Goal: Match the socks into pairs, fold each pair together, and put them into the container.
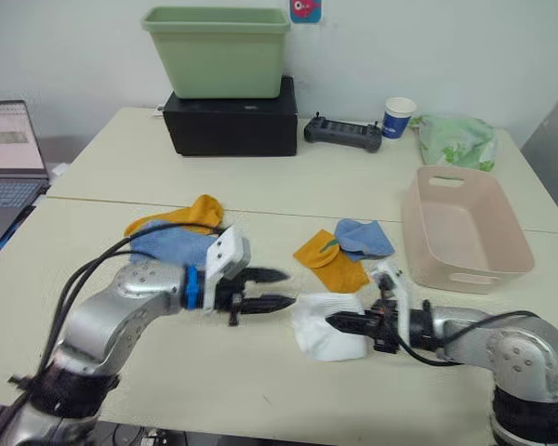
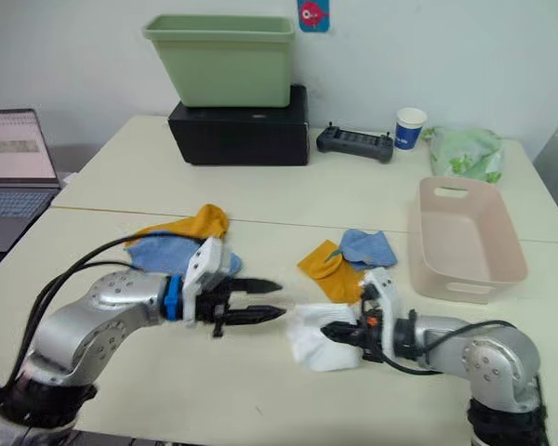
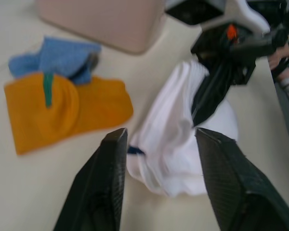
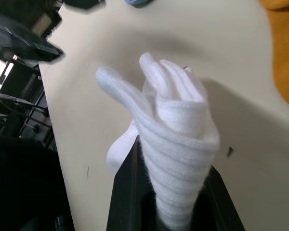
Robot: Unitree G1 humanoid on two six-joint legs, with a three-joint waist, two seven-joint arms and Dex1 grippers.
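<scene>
Right end effector (image 1: 339, 322) clamping bunched white socks (image 1: 324, 336) above counter (image 1: 260, 372); left end effector (image 1: 281, 289) hovering beside them, fingers parted, holding nothing.

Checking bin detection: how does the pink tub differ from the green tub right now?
The pink tub is low and shallow; the green tub is taller and deeper. The pink tub sits directly on the table at the robot's right; the green tub stands on a black box at the far side. The pink tub shows a slot handle in its near wall; none is visible on the green tub. Both are open-topped.
</scene>
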